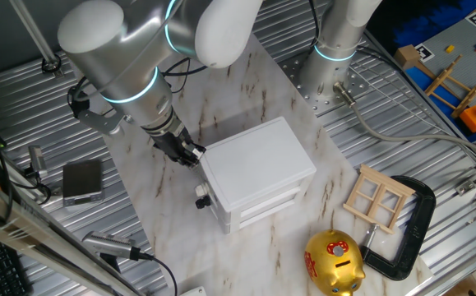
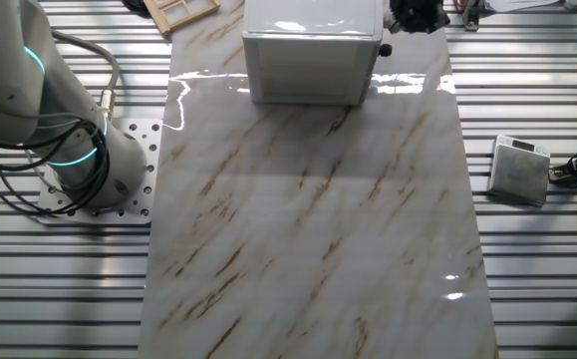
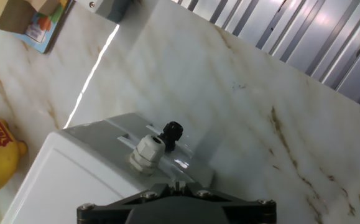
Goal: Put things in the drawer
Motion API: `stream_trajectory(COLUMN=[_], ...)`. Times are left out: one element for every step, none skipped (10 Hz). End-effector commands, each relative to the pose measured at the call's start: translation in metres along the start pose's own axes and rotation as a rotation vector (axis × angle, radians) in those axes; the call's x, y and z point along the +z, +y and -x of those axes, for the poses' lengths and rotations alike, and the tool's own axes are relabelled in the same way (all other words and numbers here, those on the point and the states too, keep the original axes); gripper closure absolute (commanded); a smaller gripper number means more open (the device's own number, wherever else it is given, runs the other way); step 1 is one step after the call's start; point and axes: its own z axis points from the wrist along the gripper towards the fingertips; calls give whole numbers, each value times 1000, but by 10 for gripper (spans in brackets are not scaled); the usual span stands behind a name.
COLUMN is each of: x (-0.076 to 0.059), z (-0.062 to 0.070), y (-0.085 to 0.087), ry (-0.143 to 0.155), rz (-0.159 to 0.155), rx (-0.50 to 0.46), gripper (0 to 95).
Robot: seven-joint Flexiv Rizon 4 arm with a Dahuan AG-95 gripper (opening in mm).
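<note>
**Gripper at the cabinet's corner, drawer not yet open**

Nearest the hand camera is the dark underside of the gripper's (image 1: pixel 190 152) own mount, and just past it a white cable gland and a black fitting on the side of the small white cabinet (image 1: pixel 258 168). The fingertips show only faintly in that view, and in one fixed view they are a dark cluster against the cabinet's upper edge, but the jaws are pressed together.

The cabinet stands near the far edge of the marble counter (image 2: pixel 318 249) as the other fixed view sees it. Its drawer (image 1: pixel 266 204) looks pushed in, with the front facing the golden piggy bank (image 1: pixel 334 263) and the wooden window frame (image 1: pixel 380 197).

The step in hand appears to be reaching for the drawer's knob. The gripper sits at a side corner, not at the front, so it would do well to come around to the front face, line the fingers either side of the knob, and pull straight along the slide so the light cabinet does not skid.

The knob itself I cannot pick out with confidence. The other fixed view cuts off the cabinet's top and most of the gripper.
</note>
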Motion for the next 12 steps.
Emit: stream_trajectory(x=[0, 0, 0, 0, 0, 0, 0, 0, 0, 0, 0, 0], z=[0, 0, 0, 0, 0, 0, 0, 0, 0, 0, 0, 0], y=[0, 0, 0, 0, 0, 0, 0, 0, 0, 0, 0, 0], ry=[7, 11, 12, 11, 12, 10, 7, 7, 3, 3, 2, 1], rz=[-6, -5, -9, -11, -11, -10, -12, -13, -15, -17, -19, -18], rx=[-26, -33, -38, -39, -37, -30, -12, 9, 37, 44, 48, 47], gripper=[950, 950, 950, 950, 950, 950, 950, 950, 950, 950, 950, 950])
